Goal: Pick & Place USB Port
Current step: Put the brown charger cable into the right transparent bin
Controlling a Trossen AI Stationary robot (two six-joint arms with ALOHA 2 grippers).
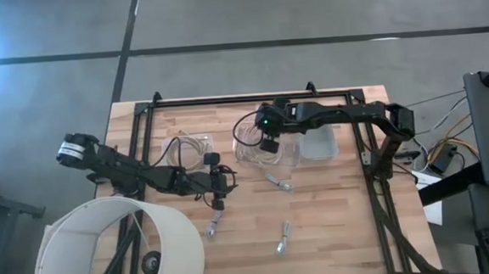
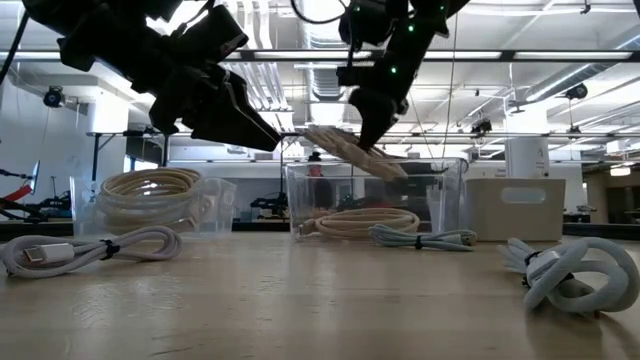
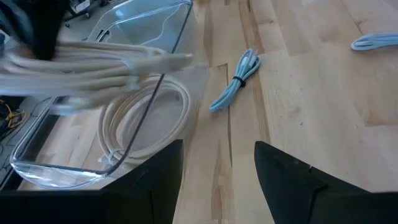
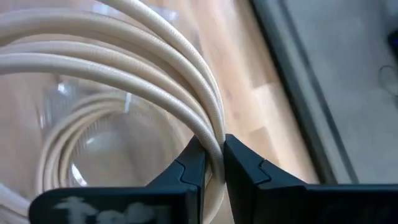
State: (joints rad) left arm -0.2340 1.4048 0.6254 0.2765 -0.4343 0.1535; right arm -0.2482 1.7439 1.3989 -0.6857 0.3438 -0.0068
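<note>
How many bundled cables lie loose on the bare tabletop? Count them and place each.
3. The middle cable lies beside the clear bin; the front cable lies nearer the table's front edge; the left cable lies just past the left hand. The arms may hide more.

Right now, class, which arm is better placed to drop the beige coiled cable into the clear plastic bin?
Right. Its hand grips the beige coiled cable above the clear plastic bin; the left hand is empty.
</note>
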